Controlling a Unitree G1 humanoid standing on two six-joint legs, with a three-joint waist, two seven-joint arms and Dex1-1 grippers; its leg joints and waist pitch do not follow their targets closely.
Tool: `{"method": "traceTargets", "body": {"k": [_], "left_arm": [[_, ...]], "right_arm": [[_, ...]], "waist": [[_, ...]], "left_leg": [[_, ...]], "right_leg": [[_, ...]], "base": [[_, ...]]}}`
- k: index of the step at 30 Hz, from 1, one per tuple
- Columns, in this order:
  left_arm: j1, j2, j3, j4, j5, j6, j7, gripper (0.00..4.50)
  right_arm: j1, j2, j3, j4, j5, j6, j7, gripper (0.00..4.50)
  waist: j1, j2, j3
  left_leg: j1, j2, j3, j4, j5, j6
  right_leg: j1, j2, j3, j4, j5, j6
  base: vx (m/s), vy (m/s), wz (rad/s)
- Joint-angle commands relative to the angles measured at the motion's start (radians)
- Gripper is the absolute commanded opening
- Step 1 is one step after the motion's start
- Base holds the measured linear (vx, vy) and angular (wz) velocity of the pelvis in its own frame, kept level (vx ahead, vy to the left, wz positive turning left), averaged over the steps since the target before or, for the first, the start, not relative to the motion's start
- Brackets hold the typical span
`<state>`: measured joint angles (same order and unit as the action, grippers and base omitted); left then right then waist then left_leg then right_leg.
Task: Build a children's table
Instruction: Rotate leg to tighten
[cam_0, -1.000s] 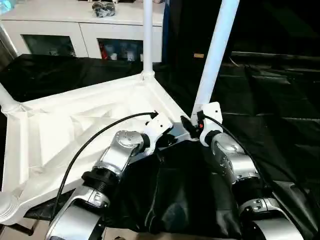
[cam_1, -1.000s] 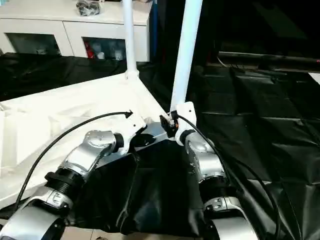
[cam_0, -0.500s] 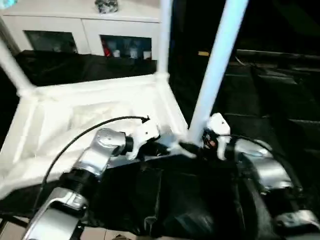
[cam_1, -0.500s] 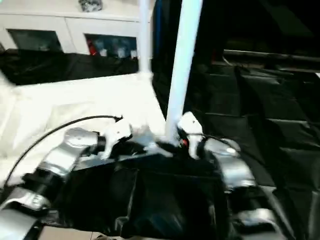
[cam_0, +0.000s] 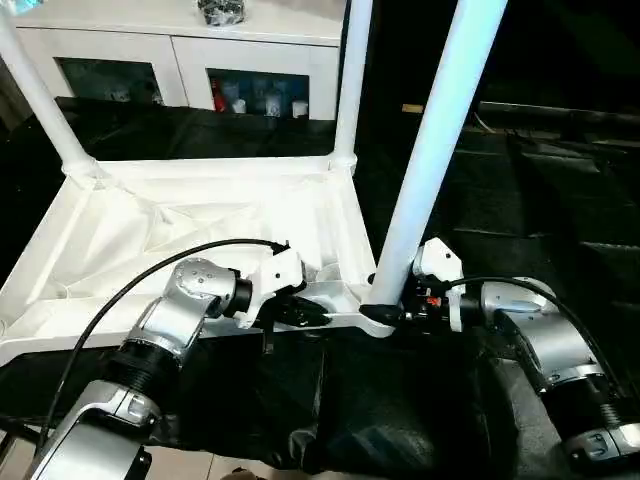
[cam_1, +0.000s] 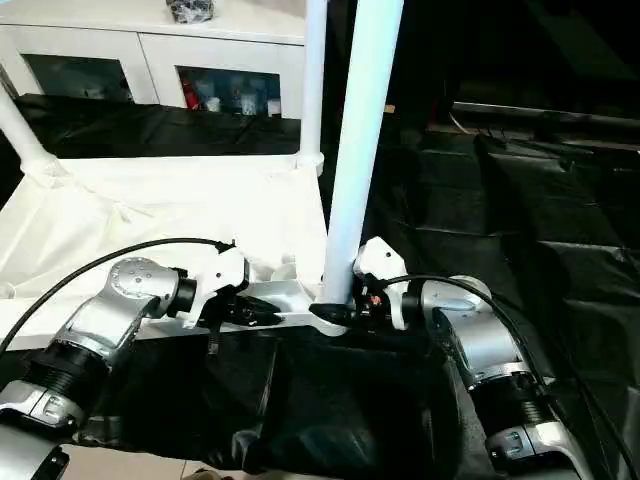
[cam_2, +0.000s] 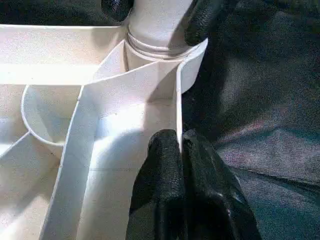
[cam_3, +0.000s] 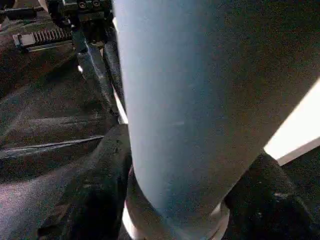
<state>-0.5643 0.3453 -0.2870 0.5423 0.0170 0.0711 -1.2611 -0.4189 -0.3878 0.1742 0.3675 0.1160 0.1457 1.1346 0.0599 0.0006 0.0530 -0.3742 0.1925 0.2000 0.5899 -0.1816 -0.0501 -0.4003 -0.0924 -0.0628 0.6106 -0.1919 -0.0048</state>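
The children's table lies upside down: white tabletop (cam_0: 180, 215), ribs up, on the black cloth. Three legs stand in its corner sockets: the near right leg (cam_0: 430, 150), one at the far right (cam_0: 352, 80) and one at the far left (cam_0: 40, 100). My left gripper (cam_0: 305, 315) is shut on the tabletop's thin near rim (cam_2: 177, 100) beside the near right socket. My right gripper (cam_0: 385, 312) comes in from the right, with one black finger (cam_3: 105, 165) on each side of the near right leg's flared end (cam_3: 175, 125), touching it.
A black-covered work table (cam_0: 540, 200) carries everything, and its cloth hangs in folds over the near edge. A white cabinet (cam_0: 180, 70) with glass doors stands behind. A black cable (cam_0: 150, 275) arcs over my left forearm.
The head view has shifted. My right forearm has swung out to the right and its fingers have closed in on the leg's base. The left gripper has kept its hold on the rim.
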Motion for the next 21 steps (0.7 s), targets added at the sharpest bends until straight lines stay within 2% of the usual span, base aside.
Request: {"method": "traceTargets", "body": {"k": [1, 5, 12, 13, 14, 15, 16, 17, 19, 20, 21], "left_arm": [[-0.01, -0.014, 0.002, -0.042, -0.027, -0.009, 0.009, 0.0], [0.001, -0.004, 0.002, -0.049, -0.029, -0.009, -0.001, 0.0], [-0.025, -0.045, 0.018, -0.009, -0.01, 0.003, 0.094, 0.0], [-0.044, -0.074, 0.027, 0.013, 0.008, 0.02, 0.168, 0.0], [-0.057, -0.094, 0.034, 0.027, 0.019, 0.03, 0.221, 0.0], [-0.057, -0.094, 0.034, 0.027, 0.019, 0.03, 0.221, 0.0], [-0.073, -0.12, 0.042, 0.045, 0.025, 0.049, 0.273, 0.0], [-0.095, -0.16, 0.052, 0.073, 0.039, 0.076, 0.36, 0.0], [-0.102, -0.173, 0.055, 0.082, 0.046, 0.085, 0.391, 0.0], [-0.111, -0.212, 0.063, 0.091, 0.051, 0.116, 0.454, 0.0], [-0.117, -0.231, 0.067, 0.095, 0.053, 0.13, 0.483, 0.0]], "right_arm": [[0.012, 0.012, 0.074, -0.013, 0.001, 0.016, 0.057, 2.39], [0.021, 0.015, 0.081, -0.026, 0.001, 0.027, 0.057, 2.05], [0.05, 0.036, 0.073, -0.035, -0.001, 0.031, 0.012, 1.99], [0.059, 0.062, 0.064, -0.025, -0.007, 0.03, -0.037, 1.99], [0.063, 0.083, 0.059, -0.016, -0.014, 0.033, -0.076, 1.98], [0.063, 0.083, 0.059, -0.016, -0.014, 0.033, -0.076, 1.98], [0.064, 0.116, 0.053, -0.003, -0.024, 0.039, -0.135, 1.98], [0.061, 0.17, 0.04, 0.021, -0.038, 0.059, -0.23, 1.96], [0.058, 0.19, 0.035, 0.032, -0.042, 0.068, -0.264, 1.95], [0.046, 0.246, 0.021, 0.065, -0.057, 0.08, -0.365, 1.95], [0.036, 0.276, 0.01, 0.085, -0.064, 0.088, -0.425, 1.95]], "waist": [[0.0, -0.016, -0.063], [-0.002, -0.014, -0.064], [0.001, -0.015, -0.063], [0.001, -0.015, -0.061], [0.003, -0.008, -0.058], [0.001, -0.01, -0.055], [0.0, -0.011, -0.053], [-0.002, -0.003, -0.051], [-0.007, -0.01, -0.049], [-0.01, 0.0, -0.047], [-0.014, -0.002, -0.046]], "left_leg": [[0.014, 0.043, -0.017, -0.067, -0.183, 0.06], [0.014, 0.043, -0.016, -0.065, -0.174, 0.063], [0.016, 0.043, -0.015, -0.066, -0.174, 0.064], [0.017, 0.043, -0.016, -0.067, -0.191, 0.058], [0.023, 0.043, -0.016, -0.069, -0.222, 0.043], [0.025, 0.043, -0.015, -0.071, -0.243, 0.034], [0.03, 0.041, -0.016, -0.072, -0.285, 0.019], [0.031, 0.039, -0.021, -0.075, -0.313, 0.002], [0.03, 0.038, -0.027, -0.079, -0.349, -0.017], [0.034, 0.037, -0.029, -0.079, -0.376, -0.021], [0.035, 0.038, -0.029, -0.08, -0.387, -0.026]], "right_leg": [[0.044, -0.056, 0.045, -0.071, -0.194, -0.23], [0.044, -0.054, 0.045, -0.069, -0.173, -0.235], [0.043, -0.054, 0.046, -0.071, -0.173, -0.235], [0.042, -0.055, 0.046, -0.074, -0.201, -0.23], [0.037, -0.056, 0.046, -0.081, -0.248, -0.224], [0.034, -0.055, 0.047, -0.086, -0.278, -0.218], [0.029, -0.056, 0.047, -0.094, -0.348, -0.204], [0.029, -0.058, 0.046, -0.1, -0.408, -0.186], [0.03, -0.057, 0.043, -0.106, -0.476, -0.155], [0.026, -0.059, 0.043, -0.113, -0.513, -0.139], [0.022, -0.059, 0.043, -0.115, -0.525, -0.135]], "base": [[0.0, 0.0, 0.0], [0.0, 0.0, 0.0], [0.0, 0.0, 0.0], [0.0, 0.0, 0.0], [0.0, 0.0, 0.0], [0.0, 0.0, 0.0], [0.0, 0.0, 0.0], [0.0, 0.0, 0.0], [0.0, 0.0, 0.0], [0.0, 0.0, 0.0], [0.0, 0.0, 0.0]]}}
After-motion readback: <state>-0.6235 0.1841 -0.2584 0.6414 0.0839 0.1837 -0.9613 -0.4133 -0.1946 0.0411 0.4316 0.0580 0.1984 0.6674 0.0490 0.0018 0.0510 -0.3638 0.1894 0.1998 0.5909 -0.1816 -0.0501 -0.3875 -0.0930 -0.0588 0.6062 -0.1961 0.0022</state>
